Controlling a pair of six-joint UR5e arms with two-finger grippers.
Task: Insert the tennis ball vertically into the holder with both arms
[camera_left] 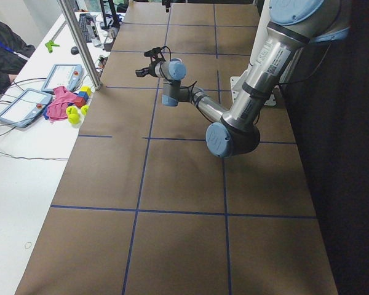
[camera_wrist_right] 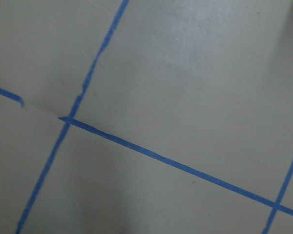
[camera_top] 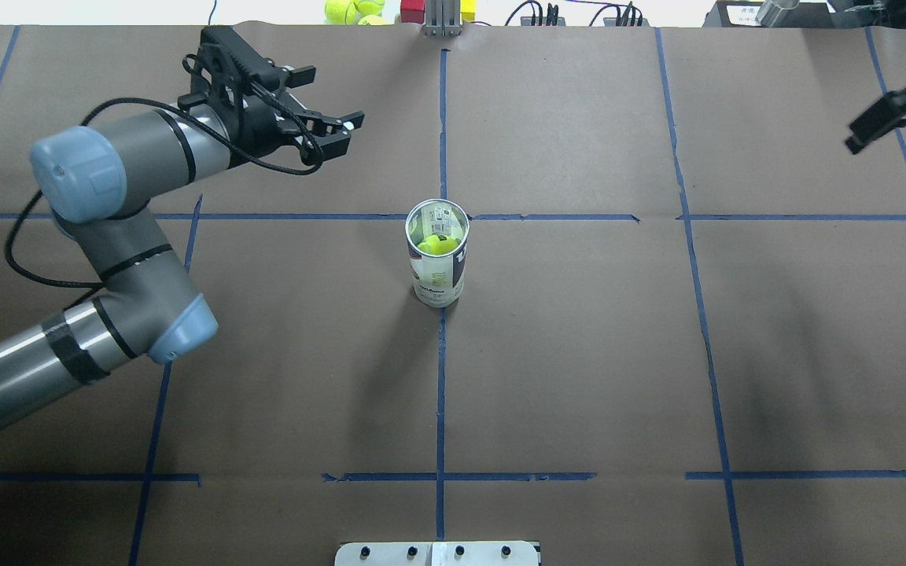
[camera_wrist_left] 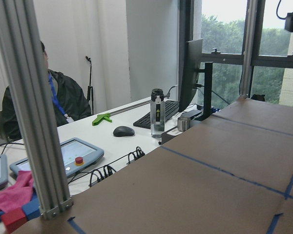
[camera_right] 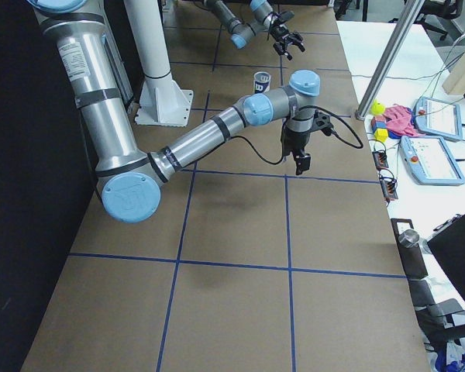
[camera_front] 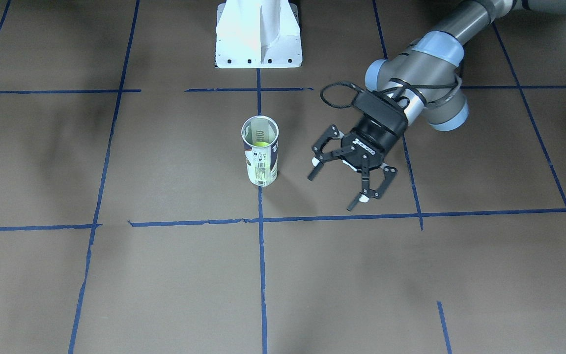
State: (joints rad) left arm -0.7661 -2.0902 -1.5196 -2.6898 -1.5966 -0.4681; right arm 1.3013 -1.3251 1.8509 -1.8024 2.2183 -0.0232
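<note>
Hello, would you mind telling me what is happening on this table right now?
The holder stands upright on the table with a tennis ball inside it, and nothing is touching it. The left gripper hangs beside it, fingers spread open and empty. The right gripper is far off at the table's edge; it is open.

Brown table paper (camera_wrist_right: 195, 68) — crossing blue tape lines (camera_wrist_right: 151, 153)

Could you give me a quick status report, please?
Left gripper jaws open, empty, clear of holder. Right gripper far off, jaws open. Holder upright, tennis ball inside. Nothing blocking.
</note>
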